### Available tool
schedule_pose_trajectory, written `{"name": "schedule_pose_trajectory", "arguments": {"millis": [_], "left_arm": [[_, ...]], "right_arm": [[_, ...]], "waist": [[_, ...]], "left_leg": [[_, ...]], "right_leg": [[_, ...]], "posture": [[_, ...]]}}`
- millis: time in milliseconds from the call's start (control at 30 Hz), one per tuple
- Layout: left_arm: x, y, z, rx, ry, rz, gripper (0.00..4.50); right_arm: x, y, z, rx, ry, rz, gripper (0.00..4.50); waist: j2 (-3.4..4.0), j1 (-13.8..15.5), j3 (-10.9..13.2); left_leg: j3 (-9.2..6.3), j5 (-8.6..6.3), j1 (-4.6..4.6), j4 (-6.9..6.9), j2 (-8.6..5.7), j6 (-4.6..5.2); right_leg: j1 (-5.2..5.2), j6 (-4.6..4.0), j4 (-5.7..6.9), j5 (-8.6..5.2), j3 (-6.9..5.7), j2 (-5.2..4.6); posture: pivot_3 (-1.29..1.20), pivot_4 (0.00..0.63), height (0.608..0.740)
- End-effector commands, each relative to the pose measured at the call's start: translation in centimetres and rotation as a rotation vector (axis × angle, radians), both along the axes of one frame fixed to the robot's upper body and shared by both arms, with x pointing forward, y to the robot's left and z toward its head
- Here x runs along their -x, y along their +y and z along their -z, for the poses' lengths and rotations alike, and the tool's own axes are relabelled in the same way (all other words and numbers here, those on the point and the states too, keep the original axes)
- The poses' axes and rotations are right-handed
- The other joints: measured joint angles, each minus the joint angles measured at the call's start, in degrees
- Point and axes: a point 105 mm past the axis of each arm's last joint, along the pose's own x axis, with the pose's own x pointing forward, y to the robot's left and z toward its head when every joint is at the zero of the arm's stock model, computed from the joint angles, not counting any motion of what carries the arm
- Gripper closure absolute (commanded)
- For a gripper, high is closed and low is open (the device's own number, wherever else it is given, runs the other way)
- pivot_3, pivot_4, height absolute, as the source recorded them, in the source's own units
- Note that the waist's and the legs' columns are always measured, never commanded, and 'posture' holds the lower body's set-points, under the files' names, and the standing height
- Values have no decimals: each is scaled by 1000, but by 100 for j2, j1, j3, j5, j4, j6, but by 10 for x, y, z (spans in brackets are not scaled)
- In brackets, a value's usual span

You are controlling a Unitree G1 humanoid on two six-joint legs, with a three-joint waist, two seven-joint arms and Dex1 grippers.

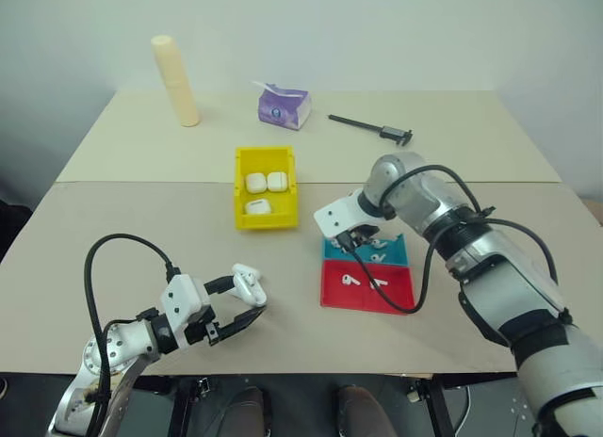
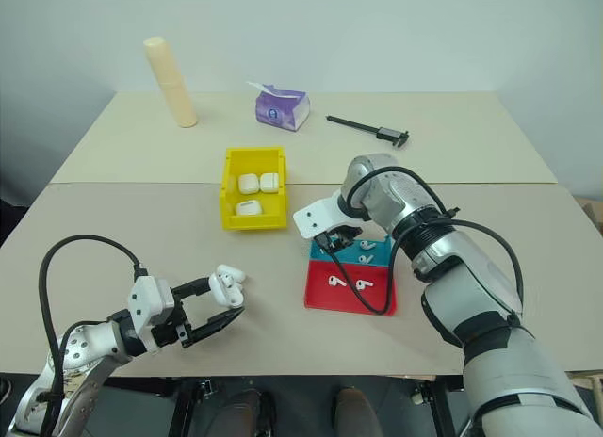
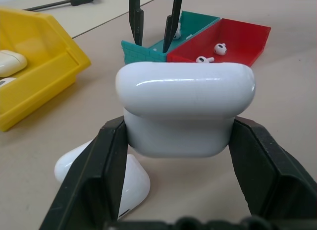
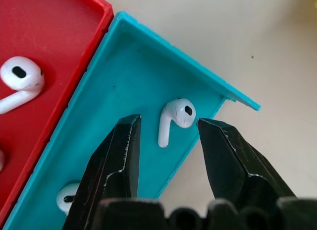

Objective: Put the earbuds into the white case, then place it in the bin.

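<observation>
Pale beige worktop (image 1: 122, 220) against a plain white wall.

Right gripper (image 4: 166, 133): jaws part-open, pointing steeply down into the teal tray (image 1: 394, 251), straddling one earbud (image 4: 174, 118) that lies near the tray's corner wall. Nothing gripped yet. A second earbud lies further along the same tray. Touching the teal tray, nearer the robot, is the red tray (image 1: 396, 291), with more earbuds loose in it.

Left gripper (image 1: 241, 305): jaws clamped on the white case (image 3: 185, 111), held by its lower body just above the worktop near the front edge. Lid appears flipped up, though I cannot be sure.

Outward: the yellow bin (image 1: 265, 187) sits mid-table, three identical cases already inside. Far side holds a cream cylinder (image 1: 175, 81), a purple tissue pack (image 1: 283, 105) and a black caliper (image 1: 372, 127).

Risks, as I judge them:
- Earbud sits close to the tray wall; one jaw could catch the rim and shove the tray instead of closing cleanly.
- Glossy, tiny, rounded: an off-centre pinch may squirt it out.
- A stem-side grip may leave it badly oriented for seating in the case.
</observation>
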Motion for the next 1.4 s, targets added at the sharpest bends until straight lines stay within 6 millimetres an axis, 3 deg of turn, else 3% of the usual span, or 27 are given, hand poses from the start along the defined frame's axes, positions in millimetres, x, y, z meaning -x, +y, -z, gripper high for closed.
{"name": "schedule_pose_trajectory", "arguments": {"millis": [33, 467, 567, 1100, 1233, 1400], "left_arm": [[1, -3, -7, 0, -40, 9, 1730], [-2, -6, -5, -1, -31, -3, 1730], [-3, -9, -5, 1, -30, -3, 1730], [-5, -12, -6, 1, -33, -1, 1730], [-4, -12, -6, -1, -29, 1, 1730], [-5, -14, -7, 1, -27, 3, 1730]], "right_arm": [[-4, 4, -11, -17, -41, -13, 2275], [-6, 4, -4, -1, -49, -30, 2275], [-5, 5, -3, -7, -47, -31, 2857], [-3, 5, 0, 3, -45, -49, 2857], [0, 3, 3, 14, -34, -57, 3746], [0, 4, 4, 7, -35, -52, 3746]], "waist": [[0, 4, 0], [1, -3, -1], [1, -7, -1], [1, -6, -1], [1, -6, -1], [1, -8, -1]], "left_leg": [[0, 0, 1, 0, 0, 0], [1, 2, 14, 0, 0, -3], [2, 3, 17, 0, 0, -5], [1, 5, 16, 0, 0, -9], [1, 6, 16, 0, 0, -9], [1, 6, 18, 0, 0, -10]], "right_leg": [[0, -1, 3, 0, 0, 0], [3, -7, 20, -4, 2, -1], [4, -8, 24, -5, 2, 0], [2, -9, 26, -5, 3, 0], [3, -9, 26, -5, 3, 0], [4, -9, 27, -5, 3, 0]], "posture": [[0, 150, 740], [0, 150, 740], [0, 150, 740], [0, 150, 740], [0, 150, 740], [0, 150, 740]]}}
